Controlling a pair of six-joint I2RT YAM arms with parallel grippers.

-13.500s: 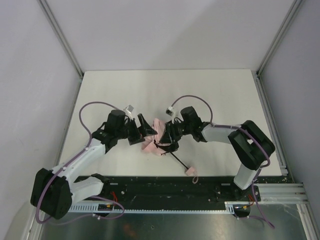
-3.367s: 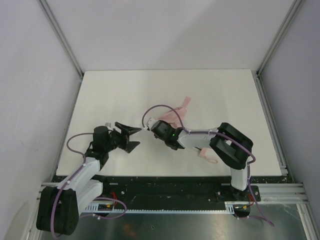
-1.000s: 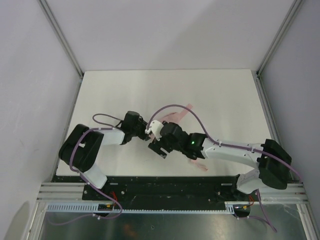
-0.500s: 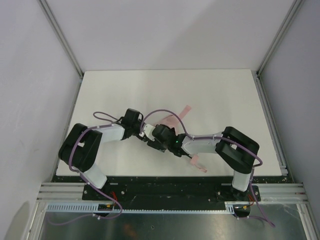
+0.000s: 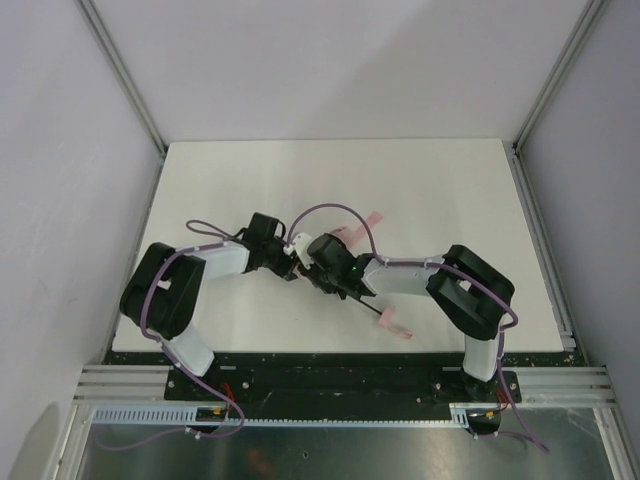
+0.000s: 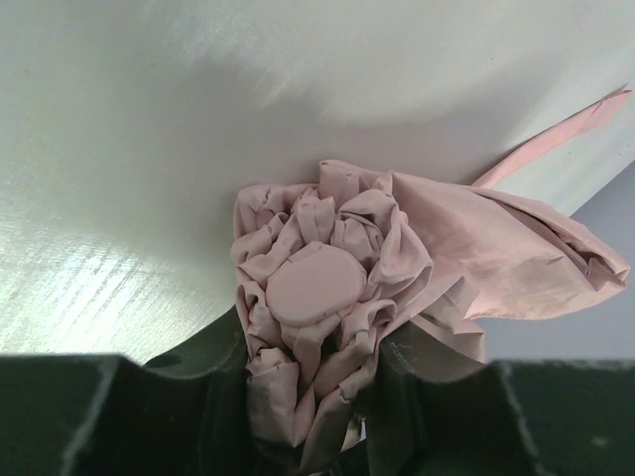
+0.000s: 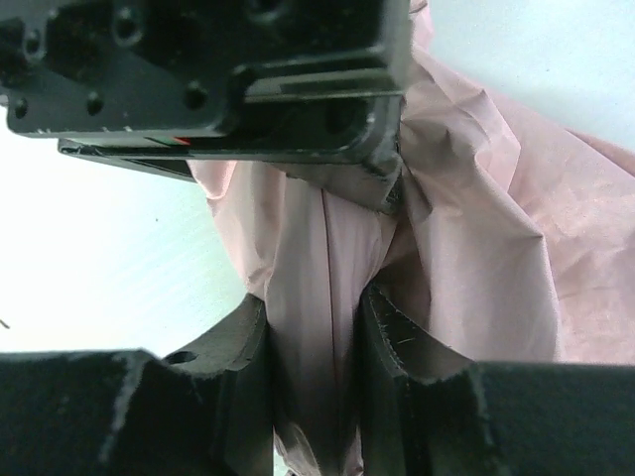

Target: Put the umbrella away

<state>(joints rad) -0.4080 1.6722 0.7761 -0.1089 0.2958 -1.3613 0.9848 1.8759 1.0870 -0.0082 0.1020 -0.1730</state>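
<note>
- The umbrella [image 5: 345,233] lies on the white surface [image 5: 450,190], caught between the two tools, which meet nose to nose over it.
- Its pale pink canopy [image 6: 446,238] is gathered into crumpled folds around the round end cap [image 6: 310,288], which faces the left wrist camera.
- The left tool [image 6: 313,347] is clenched on the bunched folds just below that cap, with fabric pressed between its fingers [image 6: 198,407].
- The right tool [image 7: 313,302] is clamped on a narrow pleat of the same canopy. Loose cloth billows out to one side of its fingers [image 7: 417,397], and the left tool's dark body sits right above.
- The closure strap [image 5: 374,216] trails free on the far side of the right tool and is wound round nothing.
- The thin black shaft [image 5: 368,307] runs out behind the right tool toward the near edge. It ends at the small pink handle [image 5: 392,326], so we judge it not yet pushed in.
- We judge the task partly done: the canopy is collapsed and bunched.
- Left to do, as we read it: the folds are not rolled tight, the strap is not fastened and the shaft is not shortened. The umbrella also has to be stowed.
- We see no sleeve, case, bin or other container in any of the three views. We cannot say where the umbrella is meant to go, and nothing here holds it but the two tools.
</note>
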